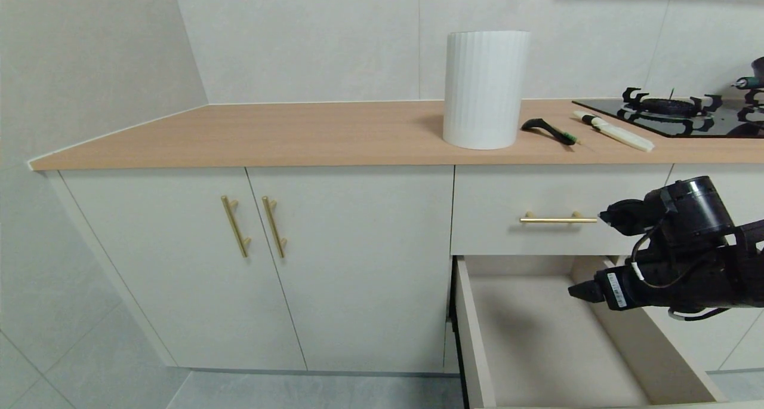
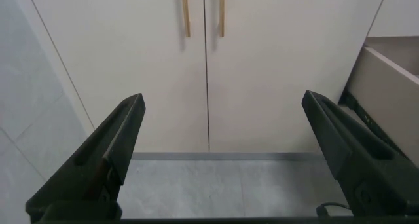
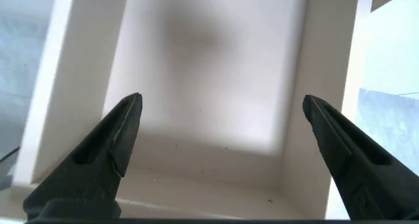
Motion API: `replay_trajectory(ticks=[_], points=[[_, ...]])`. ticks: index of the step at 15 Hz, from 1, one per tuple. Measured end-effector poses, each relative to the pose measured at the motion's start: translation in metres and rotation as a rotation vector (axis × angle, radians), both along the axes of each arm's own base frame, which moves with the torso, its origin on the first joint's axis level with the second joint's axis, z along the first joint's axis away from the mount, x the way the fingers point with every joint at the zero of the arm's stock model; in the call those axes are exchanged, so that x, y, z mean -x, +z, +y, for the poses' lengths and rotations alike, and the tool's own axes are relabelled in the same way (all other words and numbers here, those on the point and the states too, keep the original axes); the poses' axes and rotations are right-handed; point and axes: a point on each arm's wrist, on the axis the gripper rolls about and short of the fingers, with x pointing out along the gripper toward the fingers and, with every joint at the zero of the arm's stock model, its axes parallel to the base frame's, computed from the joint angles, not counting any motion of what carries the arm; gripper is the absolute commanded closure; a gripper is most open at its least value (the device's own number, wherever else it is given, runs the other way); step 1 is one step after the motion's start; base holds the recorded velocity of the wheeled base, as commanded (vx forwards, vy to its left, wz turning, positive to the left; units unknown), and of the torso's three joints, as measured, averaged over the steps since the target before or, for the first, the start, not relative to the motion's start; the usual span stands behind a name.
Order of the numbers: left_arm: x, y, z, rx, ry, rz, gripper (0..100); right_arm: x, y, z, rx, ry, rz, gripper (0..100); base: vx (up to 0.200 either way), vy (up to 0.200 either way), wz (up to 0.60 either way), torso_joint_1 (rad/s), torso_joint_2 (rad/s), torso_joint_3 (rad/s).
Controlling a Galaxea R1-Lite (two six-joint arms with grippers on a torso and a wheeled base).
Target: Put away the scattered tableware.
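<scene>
Overhead, a pale wooden countertop ran along a wall of light tiles, with a grey tiled floor below. On it stood a tall white ribbed canister. Just beside the canister, on the hob side, lay the tableware: a black-handled utensil and, near it but apart, a cream-coloured knife. Both lay flat between the canister and the black glass gas hob.

Under the counter were two cream cabinet doors with brass bar handles. Next to them was a closed upper drawer with its own brass handle. Beneath that, the lower drawer was pulled out.

The right gripper hung above the pulled-out drawer, jaws spread wide and holding nothing. The left gripper sat low in front of the cabinet doors, close to the floor, its jaws likewise wide apart and empty.
</scene>
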Motion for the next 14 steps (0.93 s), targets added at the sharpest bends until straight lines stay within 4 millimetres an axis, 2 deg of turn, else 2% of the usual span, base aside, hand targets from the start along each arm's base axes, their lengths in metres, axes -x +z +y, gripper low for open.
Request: replay_trajectory(ticks=[2, 14], points=[[0.0, 0.0, 0.0, 0.0, 0.0, 0.0, 0, 0.0015, 0.0012, -0.0003, -0.001, 0.001, -0.004, 0, 0.0, 0.0, 0.0, 0.049, -0.2, -0.283], [0.0, 0.0, 0.0, 0.0, 0.0, 0.0, 0, 0.0006, 0.0009, 0.0001, -0.001, 0.001, -0.005, 0, 0.0, 0.0, 0.0, 0.186, -0.49, -0.287]])
